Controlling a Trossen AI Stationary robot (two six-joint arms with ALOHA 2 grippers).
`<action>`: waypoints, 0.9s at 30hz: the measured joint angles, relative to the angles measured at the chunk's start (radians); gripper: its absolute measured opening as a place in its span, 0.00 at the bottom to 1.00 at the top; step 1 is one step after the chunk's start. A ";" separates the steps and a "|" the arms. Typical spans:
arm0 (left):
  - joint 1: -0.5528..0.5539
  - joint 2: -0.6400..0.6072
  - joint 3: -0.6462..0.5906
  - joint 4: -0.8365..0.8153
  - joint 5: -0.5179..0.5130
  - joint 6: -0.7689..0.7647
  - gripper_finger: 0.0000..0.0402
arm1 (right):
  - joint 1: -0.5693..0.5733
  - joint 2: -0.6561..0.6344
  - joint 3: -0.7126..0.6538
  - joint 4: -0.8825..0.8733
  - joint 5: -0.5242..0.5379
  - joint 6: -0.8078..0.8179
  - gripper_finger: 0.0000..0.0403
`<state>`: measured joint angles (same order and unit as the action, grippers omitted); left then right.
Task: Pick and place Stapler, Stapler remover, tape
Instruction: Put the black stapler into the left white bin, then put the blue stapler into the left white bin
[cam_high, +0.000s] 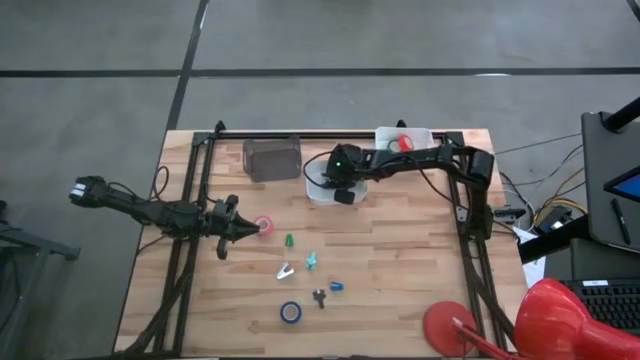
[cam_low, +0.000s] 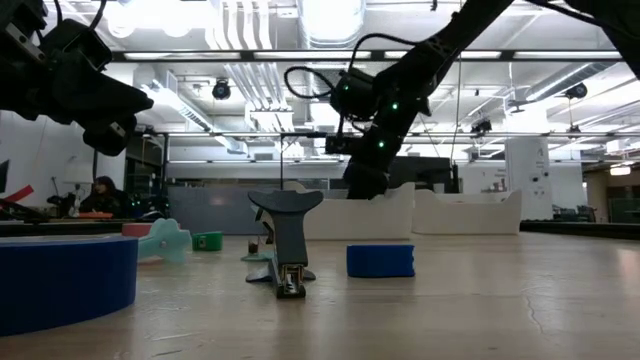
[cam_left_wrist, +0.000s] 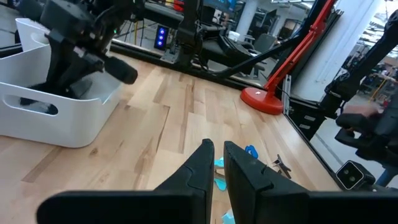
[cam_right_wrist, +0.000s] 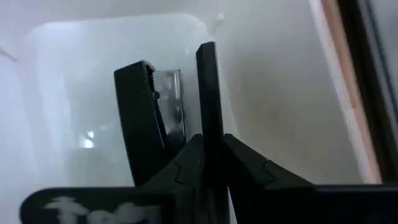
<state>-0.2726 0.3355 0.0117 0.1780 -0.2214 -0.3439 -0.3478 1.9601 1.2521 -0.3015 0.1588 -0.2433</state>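
While right hand (cam_right_wrist: 211, 146) clamps stapler (cam_right_wrist: 146, 118) inside white bin (cam_high: 322, 190), left hand (cam_high: 243, 230) hovers, fingers together.

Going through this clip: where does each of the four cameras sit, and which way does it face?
High: overhead, facing straight down on the table; both arms show.
Low: at tabletop height, looking level across; both arms show overhead, the blue tape is nearest.
Left wrist: on the left arm, looking past the left gripper toward the white bin.
Right wrist: looking into the bin, jaws shut on the stapler.
Shared: high and left wrist both show the bin.
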 joint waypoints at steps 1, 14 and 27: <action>0.000 0.000 0.000 0.000 0.000 0.000 0.10 | 0.000 0.008 0.006 0.000 -0.001 0.004 0.15; 0.000 0.000 0.000 0.000 0.000 0.000 0.10 | 0.005 0.029 0.057 -0.010 0.085 0.028 0.37; 0.000 0.000 0.000 0.000 0.000 0.000 0.10 | 0.106 -0.155 0.056 -0.077 0.042 0.085 0.51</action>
<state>-0.2729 0.3355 0.0119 0.1783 -0.2214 -0.3439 -0.2417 1.8047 1.3081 -0.3783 0.2007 -0.1580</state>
